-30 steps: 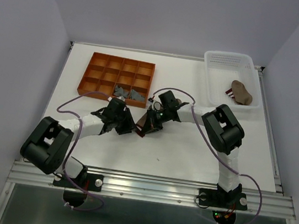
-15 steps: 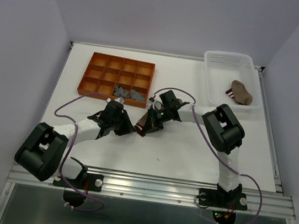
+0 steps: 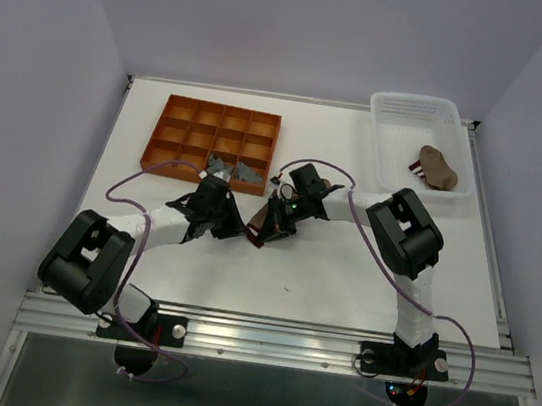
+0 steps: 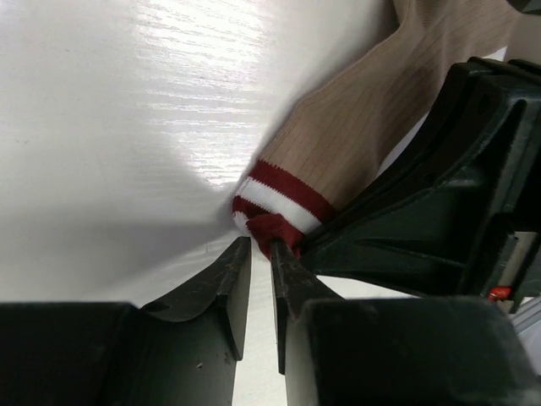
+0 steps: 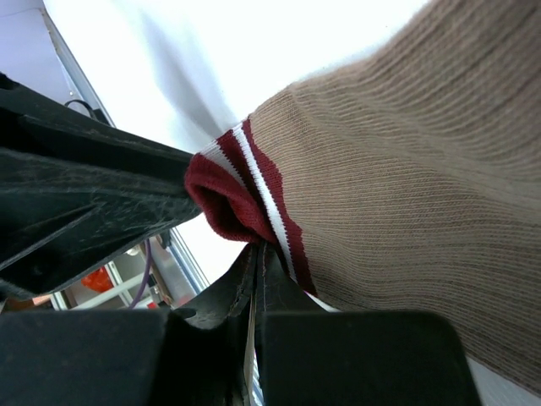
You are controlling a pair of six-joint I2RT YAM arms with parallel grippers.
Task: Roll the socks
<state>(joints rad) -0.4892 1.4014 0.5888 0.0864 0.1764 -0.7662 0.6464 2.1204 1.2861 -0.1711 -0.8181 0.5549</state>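
**Desk:** What have you got, big things first?

**Operator:** I'm looking down on the white table (image 3: 342, 274). An orange compartment tray (image 3: 224, 108) sits at the back left and a white basket (image 3: 416, 107) at the back right. Both arms reach in and meet near the table's middle, just in front of the tray.

**Desk:** And the socks?

**Operator:** The grey socks (image 3: 233, 169) lie in the tray's front row. A brown sock (image 3: 439, 168) is in the basket. The striped sock (image 4: 338, 144) lies on the table between the two grippers, tan with a red-and-white cuff.

**Desk:** Fingers?

**Operator:** The right gripper (image 5: 254, 279) is clenched, nipping the striped sock at its cuff. The left gripper (image 4: 260, 254) has its fingers nearly together with a thin slit between them. Its tips are right against the red edge of the cuff. From my wrist view I can't tell whether any fabric is caught there.
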